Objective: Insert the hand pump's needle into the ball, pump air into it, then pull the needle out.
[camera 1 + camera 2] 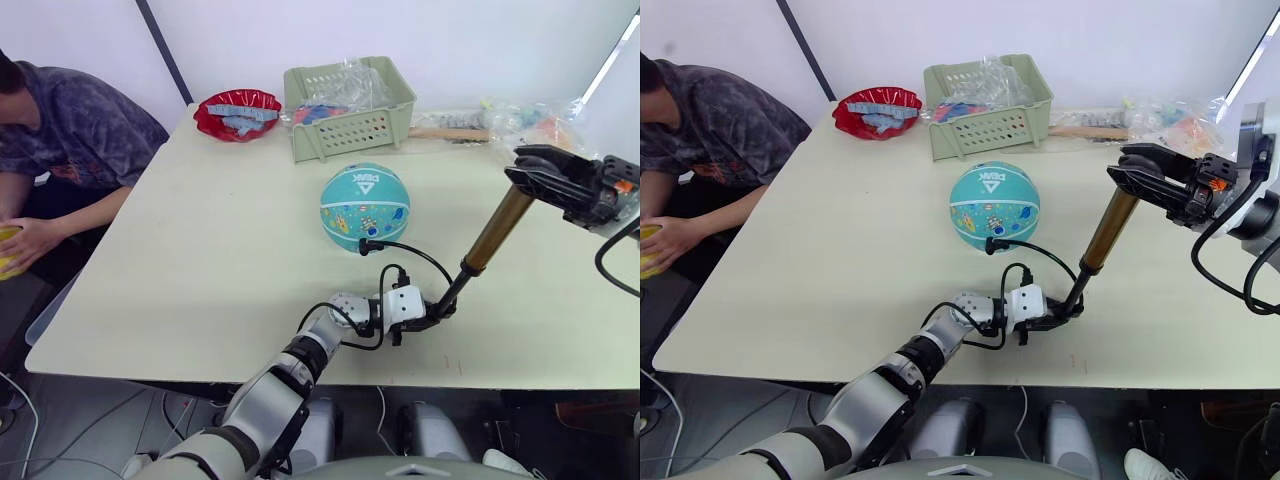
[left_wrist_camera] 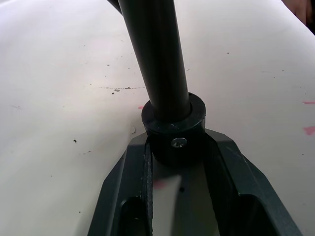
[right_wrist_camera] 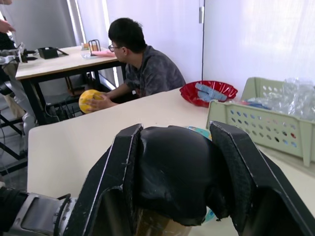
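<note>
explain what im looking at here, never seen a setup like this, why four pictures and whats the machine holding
It is a two-armed robot at a pale table. The two wide pictures come from cameras on its head, looking down; the other two come from cameras on its wrists.

The left gripper clamps the pump at its bottom end on the table. The right gripper has its jaws closed on the pump's black handle at the top. A thin black hose runs from the pump to a teal ball.

At the back stand a green basket and a red bowl. A person sits beside the table, holding a yellow ball.
</note>
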`<state>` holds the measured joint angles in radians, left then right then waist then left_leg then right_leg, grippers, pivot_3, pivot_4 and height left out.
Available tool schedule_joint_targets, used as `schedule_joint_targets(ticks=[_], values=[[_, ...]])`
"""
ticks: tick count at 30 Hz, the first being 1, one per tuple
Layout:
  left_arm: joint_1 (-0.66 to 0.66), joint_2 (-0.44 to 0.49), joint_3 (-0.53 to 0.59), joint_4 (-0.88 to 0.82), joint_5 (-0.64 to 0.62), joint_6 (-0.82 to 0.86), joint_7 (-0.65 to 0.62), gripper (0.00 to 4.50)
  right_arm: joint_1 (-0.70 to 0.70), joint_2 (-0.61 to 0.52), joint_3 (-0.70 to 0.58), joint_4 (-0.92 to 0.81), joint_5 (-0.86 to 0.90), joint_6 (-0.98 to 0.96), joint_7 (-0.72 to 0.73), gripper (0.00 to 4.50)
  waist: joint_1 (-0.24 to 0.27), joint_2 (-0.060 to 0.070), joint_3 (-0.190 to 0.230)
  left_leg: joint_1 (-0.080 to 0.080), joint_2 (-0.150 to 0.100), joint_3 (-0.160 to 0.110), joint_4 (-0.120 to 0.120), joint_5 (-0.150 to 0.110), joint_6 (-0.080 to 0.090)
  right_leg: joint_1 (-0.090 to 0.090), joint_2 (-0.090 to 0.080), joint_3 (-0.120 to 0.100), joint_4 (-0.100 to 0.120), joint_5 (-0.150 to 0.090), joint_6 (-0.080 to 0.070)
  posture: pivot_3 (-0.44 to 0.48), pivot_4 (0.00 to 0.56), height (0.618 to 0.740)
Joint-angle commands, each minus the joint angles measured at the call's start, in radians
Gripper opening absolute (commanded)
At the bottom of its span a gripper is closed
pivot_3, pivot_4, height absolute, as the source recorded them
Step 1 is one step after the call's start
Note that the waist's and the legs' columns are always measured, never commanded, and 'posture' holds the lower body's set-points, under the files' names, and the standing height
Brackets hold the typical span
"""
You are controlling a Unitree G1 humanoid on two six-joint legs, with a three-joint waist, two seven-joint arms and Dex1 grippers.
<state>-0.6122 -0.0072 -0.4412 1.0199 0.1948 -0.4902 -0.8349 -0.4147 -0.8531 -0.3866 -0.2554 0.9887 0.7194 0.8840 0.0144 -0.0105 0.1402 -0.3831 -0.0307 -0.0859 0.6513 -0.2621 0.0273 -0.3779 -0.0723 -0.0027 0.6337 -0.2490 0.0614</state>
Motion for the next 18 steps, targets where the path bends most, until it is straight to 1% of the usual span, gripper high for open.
schedule_joint_targets(ticks=[1, 4, 8, 13, 18], values=[[0.065, 0.05, -0.057, 0.112, 0.088, 0.068, -0.014, 1.01, -0.098, -0.011, -0.114, -0.024, 0.082, -0.037, -0.025, 1.63, 0.0, 0.001, 0.003, 0.0, 0.0, 0.0, 0.0, 0.0, 0.0, 0.0, 0.0, 0.0, 0.0, 0.0, 0.0, 0.0, 0.15, 0.74], [0.066, 0.05, -0.056, 0.112, 0.088, 0.068, -0.015, 1.01, -0.087, 0.003, -0.106, -0.034, 0.075, -0.032, -0.027, 1.63, 0.0, 0.001, 0.005, 0.0, 0.0, 0.0, 0.0, 0.0, 0.0, 0.0, 0.0, 0.0, 0.0, 0.0, 0.0, 0.0, 0.15, 0.74], [0.067, 0.05, -0.057, 0.11, 0.09, 0.066, -0.013, 1.01, 0.029, 0.021, -0.052, -0.057, -0.021, -0.069, 0.021, 1.63, 0.0, 0.001, 0.005, 0.0, 0.0, 0.0, 0.0, 0.0, 0.0, 0.0, 0.0, 0.0, 0.0, 0.0, 0.0, 0.0, 0.15, 0.74], [0.078, 0.054, -0.059, 0.104, 0.091, 0.062, -0.011, 1.01, 0.171, 0.085, 0.035, -0.075, -0.12, -0.148, 0.05, 1.63, -0.003, -0.005, -0.002, 0.002, 0.001, -0.001, -0.001, 0.0, 0.0, 0.002, 0.001, 0.0, 0.0, -0.001, 0.0, 0.0, 0.15, 0.74], [0.08, 0.054, -0.06, 0.099, 0.089, 0.064, -0.011, 1.01, 0.252, 0.128, 0.126, -0.039, -0.236, -0.248, 0.077, 1.63, -0.007, -0.009, -0.009, 0.004, 0.002, 0.0, -0.001, 0.0, 0.0, 0.002, 0.002, 0.0, 0.0, -0.002, 0.003, 0.0, 0.15, 0.74]])
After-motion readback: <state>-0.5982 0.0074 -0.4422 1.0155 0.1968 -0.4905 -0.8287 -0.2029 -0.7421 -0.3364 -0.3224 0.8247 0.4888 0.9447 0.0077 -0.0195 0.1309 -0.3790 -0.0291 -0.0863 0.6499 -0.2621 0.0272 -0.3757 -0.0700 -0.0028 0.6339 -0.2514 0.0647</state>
